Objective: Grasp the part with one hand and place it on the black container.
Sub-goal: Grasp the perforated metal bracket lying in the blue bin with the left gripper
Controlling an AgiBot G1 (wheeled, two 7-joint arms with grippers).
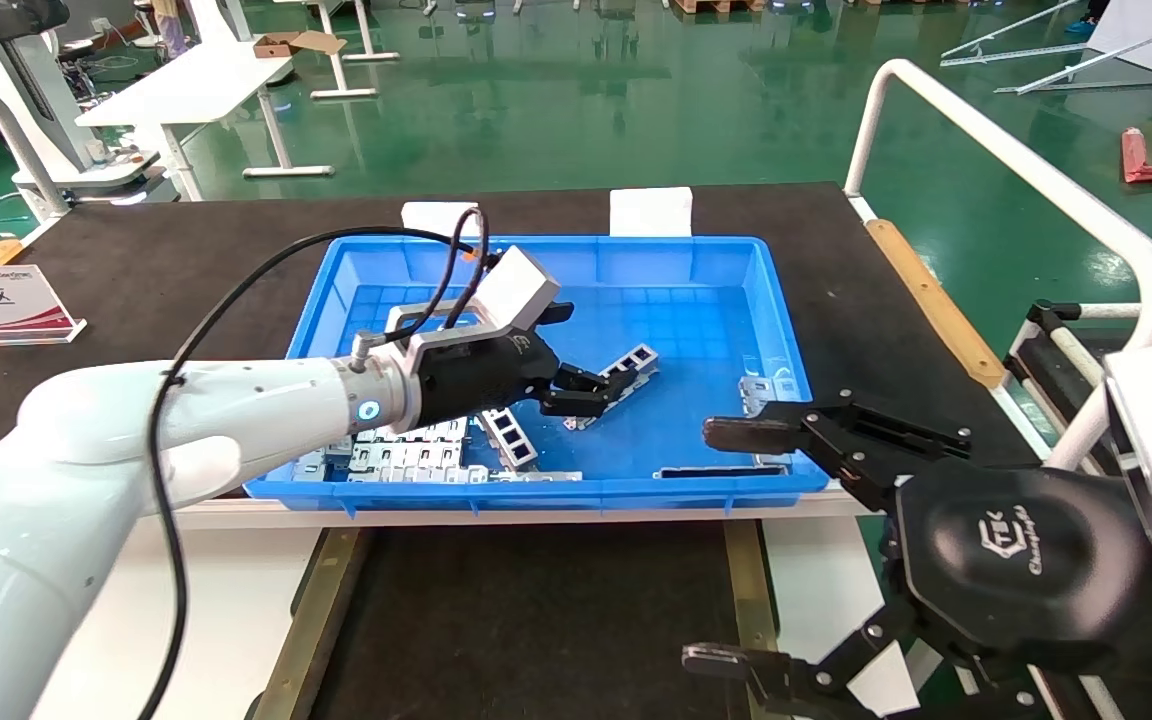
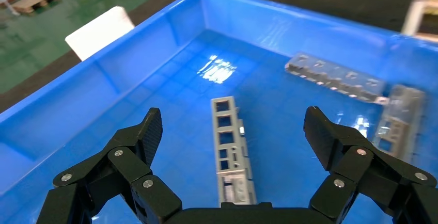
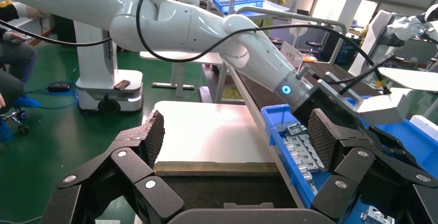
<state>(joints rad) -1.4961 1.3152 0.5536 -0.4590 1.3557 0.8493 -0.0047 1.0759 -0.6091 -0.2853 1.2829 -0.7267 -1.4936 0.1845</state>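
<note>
The part (image 1: pixel 629 372), a silver-grey ladder-like bracket, lies on the floor of the blue bin (image 1: pixel 536 491). My left gripper (image 1: pixel 596 386) is open and hangs over the part's near end, one finger on each side, not touching. In the left wrist view the part (image 2: pixel 230 146) lies lengthwise between the open fingers of the left gripper (image 2: pixel 232 122). The black container (image 1: pixel 536 620) with brass rails sits in front of the bin, and nothing lies in it. My right gripper (image 1: pixel 711 545) is open and empty, above the container's right rail. The right wrist view shows the right gripper (image 3: pixel 236 126) over the container (image 3: pixel 222 193).
More brackets lie in the bin: a pile (image 1: pixel 406 455) at the near left, one (image 1: pixel 511 437) beside it, some (image 1: pixel 771 395) by the right wall, and a flat strip (image 1: pixel 716 470). A white rail (image 1: pixel 1016 160) and a wooden strip (image 1: pixel 931 300) border the table's right.
</note>
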